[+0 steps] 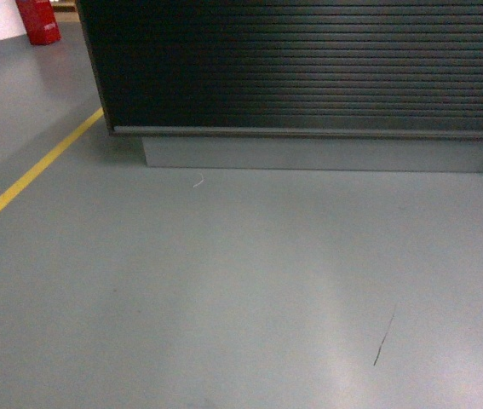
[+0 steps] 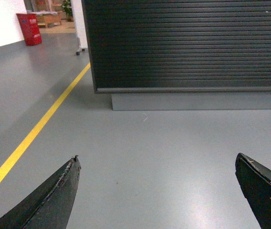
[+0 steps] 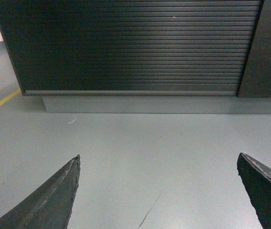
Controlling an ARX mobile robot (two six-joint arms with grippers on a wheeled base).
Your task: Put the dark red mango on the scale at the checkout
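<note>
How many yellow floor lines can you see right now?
1: the yellow line runs diagonally along the grey floor left of the checkout. Others could lie outside the views.

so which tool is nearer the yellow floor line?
Left. Left tool has the yellow line running just past its left finger; right tool sees it far off left.

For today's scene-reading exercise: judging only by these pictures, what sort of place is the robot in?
Probably a shop or mock store's checkout area, seen from floor level: a dark counter with a ribbed front on a grey base, a smooth grey floor with a painted yellow line, and a red bin by the wall.
</note>
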